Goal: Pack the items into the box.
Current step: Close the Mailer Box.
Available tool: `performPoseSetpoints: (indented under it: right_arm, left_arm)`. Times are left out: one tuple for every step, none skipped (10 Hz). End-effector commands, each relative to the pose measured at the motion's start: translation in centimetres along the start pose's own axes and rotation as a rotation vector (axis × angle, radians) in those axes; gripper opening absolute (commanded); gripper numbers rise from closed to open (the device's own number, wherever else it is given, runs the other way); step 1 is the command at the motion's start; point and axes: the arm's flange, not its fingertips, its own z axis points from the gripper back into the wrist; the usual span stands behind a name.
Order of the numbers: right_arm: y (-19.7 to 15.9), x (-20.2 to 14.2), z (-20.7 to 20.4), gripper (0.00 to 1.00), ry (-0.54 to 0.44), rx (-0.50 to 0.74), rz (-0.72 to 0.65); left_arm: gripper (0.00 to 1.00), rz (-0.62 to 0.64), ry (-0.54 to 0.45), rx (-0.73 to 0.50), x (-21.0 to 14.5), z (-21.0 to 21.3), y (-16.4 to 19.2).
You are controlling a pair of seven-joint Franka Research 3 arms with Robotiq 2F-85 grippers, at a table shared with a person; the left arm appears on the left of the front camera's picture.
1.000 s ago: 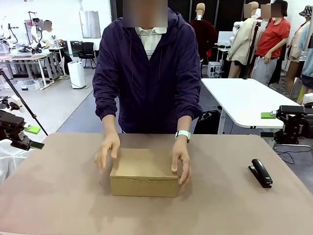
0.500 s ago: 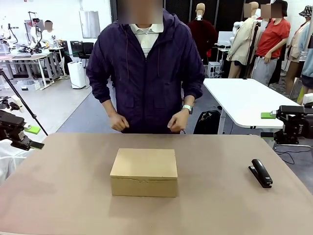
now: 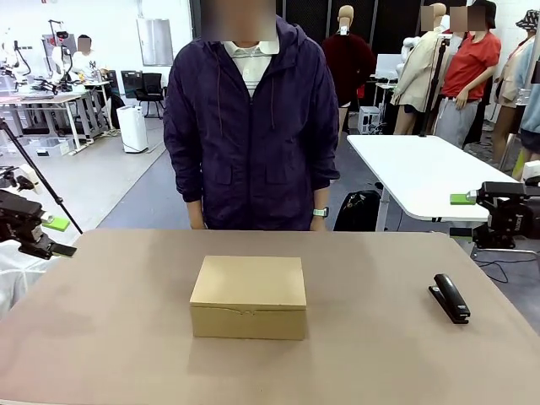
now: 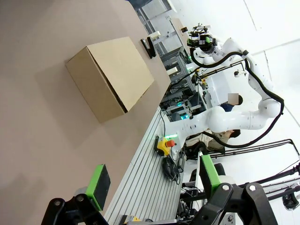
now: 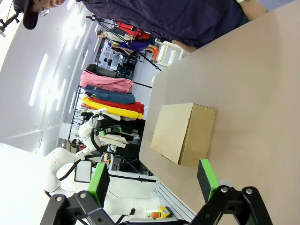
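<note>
The brown cardboard box (image 3: 249, 295) sits in the middle of the table with its flap lid down. It also shows in the left wrist view (image 4: 112, 75) and the right wrist view (image 5: 183, 133). The yellow utility knife and the navy pouch are out of view. My left gripper (image 3: 59, 237) hangs open at the table's left edge, far from the box, with nothing between its green pads (image 4: 98, 185). My right gripper (image 3: 461, 215) is open off the right edge, its pads (image 5: 207, 178) bare. The person (image 3: 249, 126) stands behind the table, arms down.
A black stapler (image 3: 450, 297) lies on the table's right side, also seen past the box as the stapler (image 4: 149, 47) from the left wrist. The tan table (image 3: 110, 337) is bare around the box. A white table (image 3: 422, 169) stands behind.
The person took both hands off the closed box, drew them back and dropped them to their sides, standing straight. The box and both arms have not moved.
</note>
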Motion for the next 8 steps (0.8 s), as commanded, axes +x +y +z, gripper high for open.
performPoseSetpoints:
  right_arm:
    - [0.33, 0.11, 0.0, 1.0, -0.001, 0.011, 0.005]
    - [0.33, 0.11, 0.0, 1.0, -0.001, 0.011, 0.005]
    - [0.33, 0.11, 0.0, 1.0, -0.001, 0.011, 0.005]
    - [0.33, 0.11, 0.0, 1.0, -0.001, 0.011, 0.005]
    - [0.33, 0.11, 0.0, 1.0, -0.001, 0.011, 0.005]
    - [0.33, 0.11, 0.0, 1.0, -0.001, 0.011, 0.005]
    - [0.33, 0.11, 0.0, 1.0, -0.001, 0.011, 0.005]
    - [0.33, 0.11, 0.0, 1.0, -0.001, 0.011, 0.005]
  left_arm:
    - [1.0, -0.018, -0.004, 0.002, -0.08, 0.22, -0.14]
    - [1.0, -0.018, -0.004, 0.002, -0.08, 0.22, -0.14]
    - [1.0, -0.018, -0.004, 0.002, -0.08, 0.22, -0.14]
    - [1.0, -0.018, -0.004, 0.002, -0.08, 0.22, -0.14]
    - [1.0, -0.018, -0.004, 0.002, -0.08, 0.22, -0.14]
    - [1.0, -0.018, -0.004, 0.002, -0.08, 0.22, -0.14]
    - [1.0, -0.018, -0.004, 0.002, -0.08, 0.22, -0.14]
    - [1.0, -0.018, -0.004, 0.002, -0.08, 0.22, -0.14]
